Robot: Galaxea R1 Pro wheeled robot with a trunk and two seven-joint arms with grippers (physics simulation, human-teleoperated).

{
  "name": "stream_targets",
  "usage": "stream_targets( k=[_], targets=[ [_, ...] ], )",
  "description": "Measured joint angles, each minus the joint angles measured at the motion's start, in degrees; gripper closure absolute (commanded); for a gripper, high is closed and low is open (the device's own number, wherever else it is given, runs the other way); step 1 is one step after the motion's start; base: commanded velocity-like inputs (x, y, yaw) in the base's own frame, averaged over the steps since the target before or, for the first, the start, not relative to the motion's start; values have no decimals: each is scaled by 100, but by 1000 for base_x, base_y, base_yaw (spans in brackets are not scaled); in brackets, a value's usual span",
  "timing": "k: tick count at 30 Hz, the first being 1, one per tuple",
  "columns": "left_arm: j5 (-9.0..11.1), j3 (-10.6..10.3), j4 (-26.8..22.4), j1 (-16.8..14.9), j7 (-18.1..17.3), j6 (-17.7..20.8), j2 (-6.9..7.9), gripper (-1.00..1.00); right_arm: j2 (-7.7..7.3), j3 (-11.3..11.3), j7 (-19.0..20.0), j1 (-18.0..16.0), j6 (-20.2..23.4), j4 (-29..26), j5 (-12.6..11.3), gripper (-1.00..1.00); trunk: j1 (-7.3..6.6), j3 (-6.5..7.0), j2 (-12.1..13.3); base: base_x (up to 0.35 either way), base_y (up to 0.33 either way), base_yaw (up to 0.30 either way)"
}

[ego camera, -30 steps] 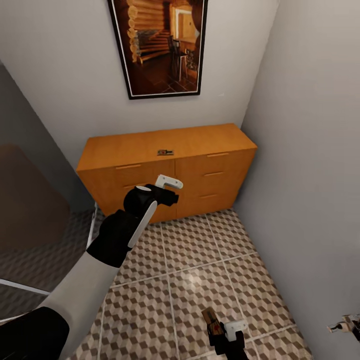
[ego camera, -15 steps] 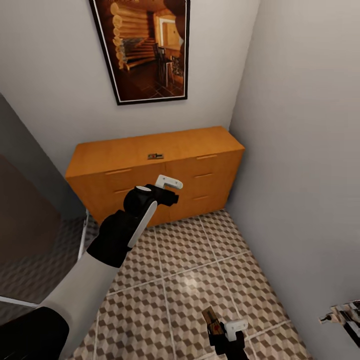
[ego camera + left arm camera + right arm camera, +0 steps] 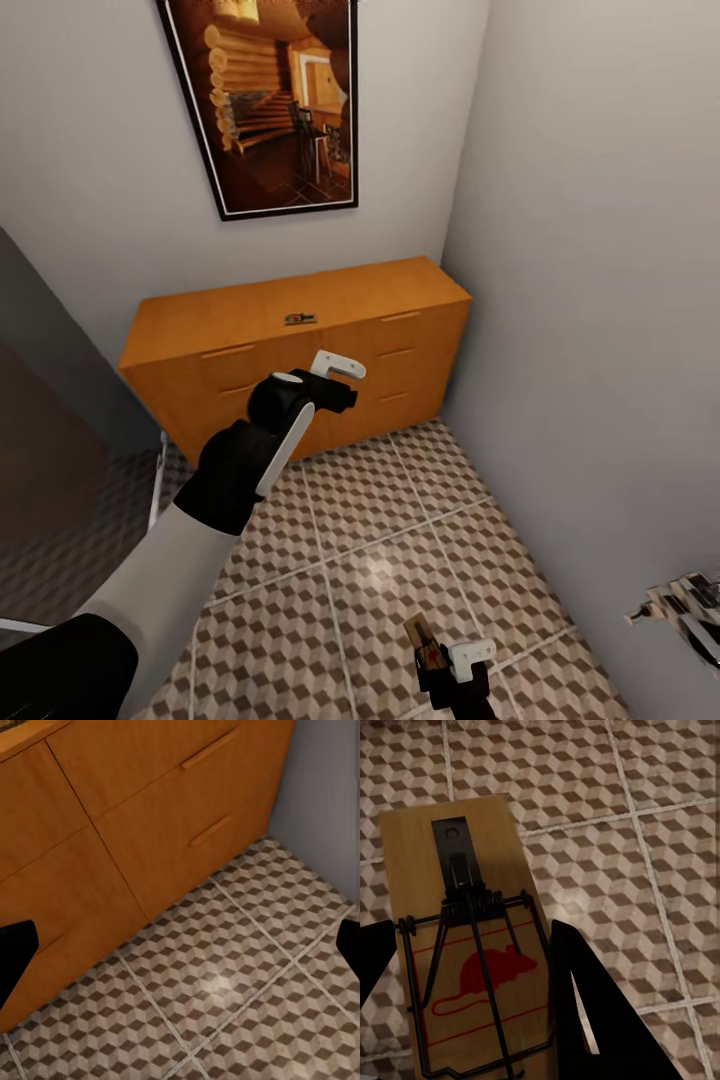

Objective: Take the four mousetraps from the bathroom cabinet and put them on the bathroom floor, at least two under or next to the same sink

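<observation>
The orange-brown cabinet (image 3: 300, 350) stands against the far wall, and one mousetrap (image 3: 300, 319) lies on its top near the front edge. My left gripper (image 3: 344, 380) hovers in front of the drawer fronts (image 3: 150, 817), open and empty, above the cube-patterned bathroom floor (image 3: 400, 520). At the bottom of the head view my right gripper (image 3: 447, 660) is shut on another mousetrap (image 3: 421, 636). The right wrist view shows this wooden mousetrap (image 3: 465, 945) with its red mouse mark, held between the black fingers (image 3: 585, 1012) over the tiles.
A framed picture (image 3: 270, 100) hangs above the cabinet. A grey wall (image 3: 600, 300) closes the right side, with a metal fixture (image 3: 680, 605) low on it. The dark shower enclosure (image 3: 40, 440) stands on the left.
The whole head view has shifted: cabinet and picture slid left and the right wall takes up more room, so the camera turned. Both arms keep their places in the picture.
</observation>
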Motion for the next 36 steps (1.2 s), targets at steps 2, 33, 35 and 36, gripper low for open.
stream_targets(
  k=[2,33,35,36],
  targets=[
    [-1,0,3,0,0,0,5,-100,3,0,0,0,0,0,0,100,0,17,0,-1,5,-125],
    [2,-122,6,16,0,4,46,-100,-142,0,5,0,23,1,7,100,0,124,1,0,0,-42],
    [2,-134,-1,16,0,5,45,-100,-142,1,7,0,22,1,8,100,0,124,1,0,0,0],
    [2,-137,-3,17,0,6,45,-100,-142,1,9,0,22,1,7,100,0,124,1,0,0,0]
  ],
)
